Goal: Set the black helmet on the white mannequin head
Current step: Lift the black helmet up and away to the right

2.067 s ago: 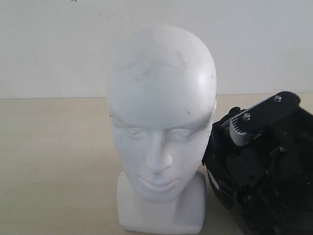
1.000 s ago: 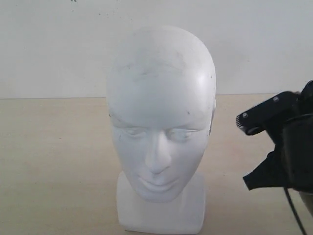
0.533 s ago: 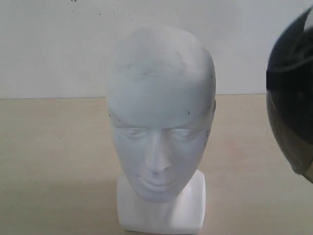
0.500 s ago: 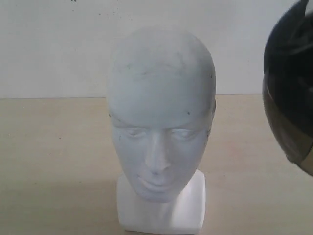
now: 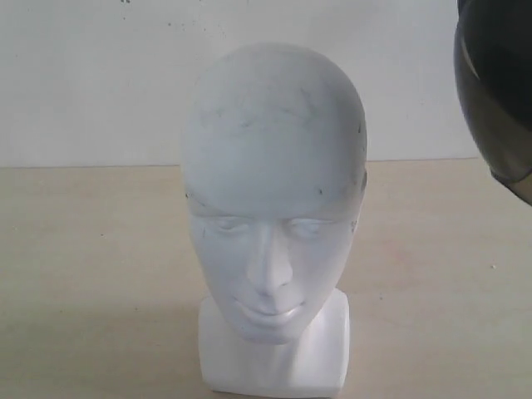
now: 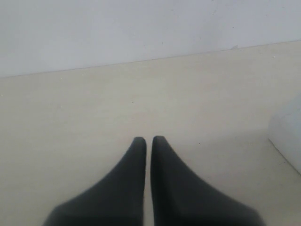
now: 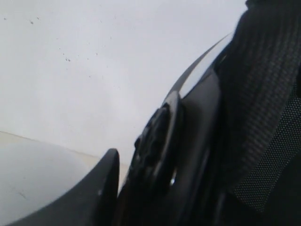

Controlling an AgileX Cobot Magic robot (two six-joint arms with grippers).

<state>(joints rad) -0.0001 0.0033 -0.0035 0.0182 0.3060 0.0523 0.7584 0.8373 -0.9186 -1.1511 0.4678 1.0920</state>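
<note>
We are holding the helmet (image 5: 499, 83) aloft at the exterior view's upper right, beside and apart from the head (image 5: 274, 191) standing on the table (image 6: 94, 108), our right gripper (image 7: 141, 193) pinching its rim, while our left gripper (image 6: 148, 141) is hovering low, fingers (image 6: 134, 160) nearly pressed together, empty, near the head.

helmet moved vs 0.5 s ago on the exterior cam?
Yes. The black helmet has risen: its lower edge was level with the white mannequin head's mouth, now about level with its brow.
</note>
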